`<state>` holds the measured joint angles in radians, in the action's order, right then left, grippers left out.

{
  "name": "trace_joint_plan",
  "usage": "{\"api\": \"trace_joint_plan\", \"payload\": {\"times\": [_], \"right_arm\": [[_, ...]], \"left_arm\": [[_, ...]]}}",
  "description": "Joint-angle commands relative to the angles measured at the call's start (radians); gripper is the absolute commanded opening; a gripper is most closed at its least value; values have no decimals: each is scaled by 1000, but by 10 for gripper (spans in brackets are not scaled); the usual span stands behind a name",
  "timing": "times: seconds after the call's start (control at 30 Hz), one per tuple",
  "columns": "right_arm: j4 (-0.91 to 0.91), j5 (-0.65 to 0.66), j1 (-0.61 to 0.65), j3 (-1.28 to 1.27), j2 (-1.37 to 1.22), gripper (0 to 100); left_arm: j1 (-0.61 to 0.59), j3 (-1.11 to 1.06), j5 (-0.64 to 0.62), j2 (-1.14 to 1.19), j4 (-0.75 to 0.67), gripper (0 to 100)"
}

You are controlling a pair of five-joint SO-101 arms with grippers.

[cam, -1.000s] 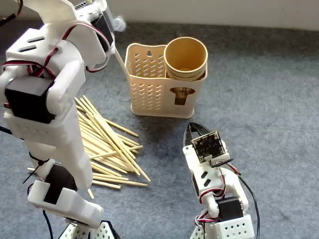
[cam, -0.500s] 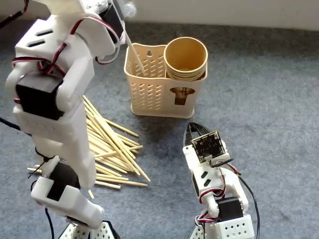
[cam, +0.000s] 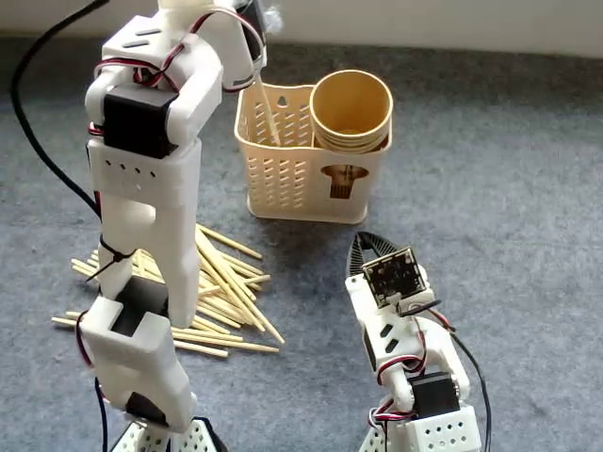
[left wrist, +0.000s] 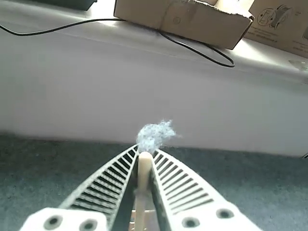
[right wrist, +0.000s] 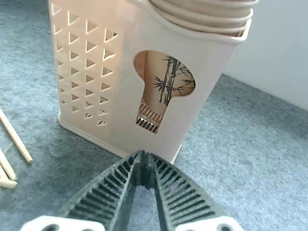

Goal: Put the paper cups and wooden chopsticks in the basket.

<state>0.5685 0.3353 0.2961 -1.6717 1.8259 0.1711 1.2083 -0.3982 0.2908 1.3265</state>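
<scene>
Surface: grey carpeted table top (cam: 509, 188), with both arms working at it.
Left arm: the tall white jointed arm (cam: 151, 188) is reared up high, its wrist right over the basket's back corner.
Basket: a cream plastic basket with perforated walls (cam: 283, 179) stands upright in the middle of the table, a keyhole-shaped cut-out on its near face.
Loose sticks: a pile of pale wooden chopsticks (cam: 221, 282) lies fanned out on the carpet beside the left arm's base, close to the basket.
Cups: the stack of tan paper cups (cam: 350, 108) sits upright inside the basket, rims poking above its wall (bamboo print shows through the cut-out).
Right gripper: the black ribbed right gripper (right wrist: 143, 156) is low and just in front of the basket, fingers pressed together on nothing.
Left gripper: the left gripper (left wrist: 144, 153) has its fingers clamped on a stick.
Held stick: one wooden chopstick (cam: 268, 118) slants down, its lower end inside the basket rim, beside the cups.
Fluff: a grey lint tuft (left wrist: 155, 134) clings at the left fingertips.
</scene>
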Motion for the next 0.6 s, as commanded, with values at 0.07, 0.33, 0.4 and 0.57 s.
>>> {"api": "trace_joint_plan", "payload": {"times": [0.07,0.33,0.4,0.57], "right_arm": [[-24,11,-2,-97,10,7],[-24,11,-2,-97,10,7],[-24,11,-2,-97,10,7],[-24,11,-2,-97,10,7]], "left_arm": [[-36,19,0,-15,80,163],[-96,142,155,-45,295,195],[-120,173,226,-56,371,192],[-252,117,368,-96,446,110]]}}
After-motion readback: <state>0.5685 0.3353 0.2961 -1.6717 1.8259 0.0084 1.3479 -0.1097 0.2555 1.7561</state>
